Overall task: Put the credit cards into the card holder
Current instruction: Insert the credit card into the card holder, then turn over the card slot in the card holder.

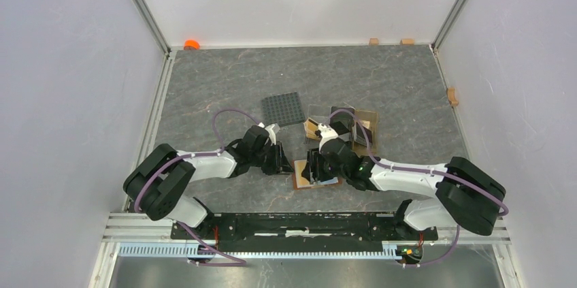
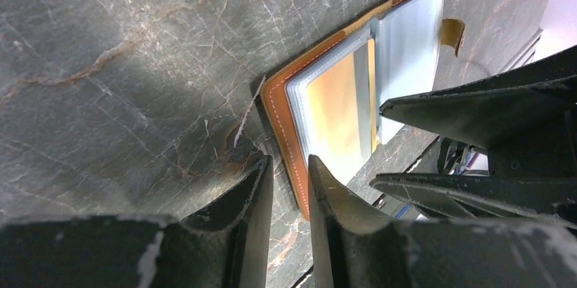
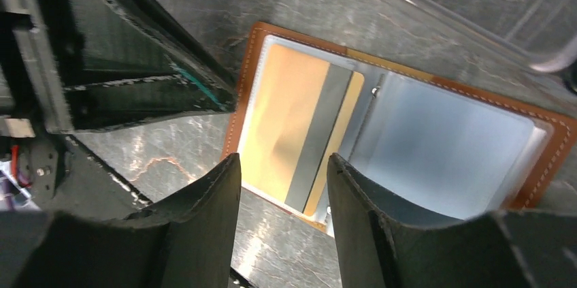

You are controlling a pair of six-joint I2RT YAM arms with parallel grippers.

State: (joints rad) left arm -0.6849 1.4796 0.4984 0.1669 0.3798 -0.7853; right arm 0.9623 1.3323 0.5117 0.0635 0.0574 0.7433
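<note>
left tool (image 2: pixel 290 182) and right tool (image 3: pixel 282 186), jaws apart, empty, at open card holder (image 3: pixel 238 101) with yellowish card (image 3: pixel 286 118) inside.

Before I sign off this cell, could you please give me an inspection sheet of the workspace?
Surface: grey marbled table.
Job's things: card holder lies open by the arms; a yellowish card sits in one sleeve.
Clutter: studded plate and clear stand behind the holder.
Tools: left tool slightly open at the holder's edge; right tool open above the card; both empty.
Cables: purple cables loop along both arms.
Surroundings: white walls; orange object and wooden blocks at the far edge.
</note>
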